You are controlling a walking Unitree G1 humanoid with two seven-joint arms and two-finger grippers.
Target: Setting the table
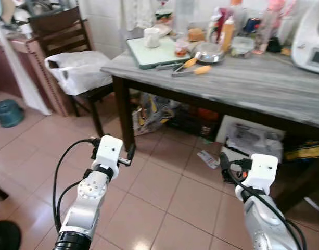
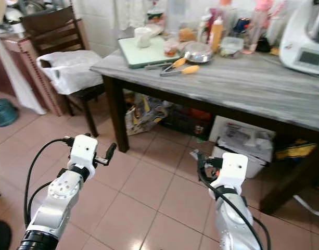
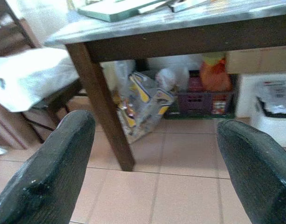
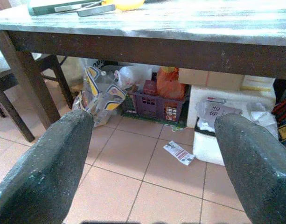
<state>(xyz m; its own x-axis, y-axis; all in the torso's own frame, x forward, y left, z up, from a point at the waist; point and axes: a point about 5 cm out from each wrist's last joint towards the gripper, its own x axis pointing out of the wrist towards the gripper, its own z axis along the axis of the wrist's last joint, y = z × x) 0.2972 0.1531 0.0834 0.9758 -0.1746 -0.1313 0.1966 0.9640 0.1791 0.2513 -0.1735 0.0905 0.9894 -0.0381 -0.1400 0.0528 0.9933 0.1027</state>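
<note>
A grey marbled table (image 1: pixel 253 83) on dark wooden legs stands ahead of me. On its far left corner lies a pale green board (image 1: pixel 154 52) with a white mug (image 1: pixel 151 37) on it. Beside the board are orange-handled utensils (image 1: pixel 190 66), a metal bowl (image 1: pixel 208 52), a small jar (image 1: pixel 181 48) and several bottles. Both arms are held at about table-top height over the tiled floor, short of the table. My left gripper (image 3: pixel 156 122) is open and holds nothing, facing the table's left leg. My right gripper (image 4: pixel 154 117) is open and holds nothing, facing the space under the table.
A dark wooden chair carrying a white plastic bag (image 1: pixel 78 70) stands left of the table. Under the table are printed bags (image 1: pixel 151 112), a purple crate (image 4: pixel 156 100) and a white foam box (image 1: pixel 250 140). A paper scrap (image 1: pixel 207 159) lies on the tiles. A white appliance (image 1: pixel 311 39) sits far right.
</note>
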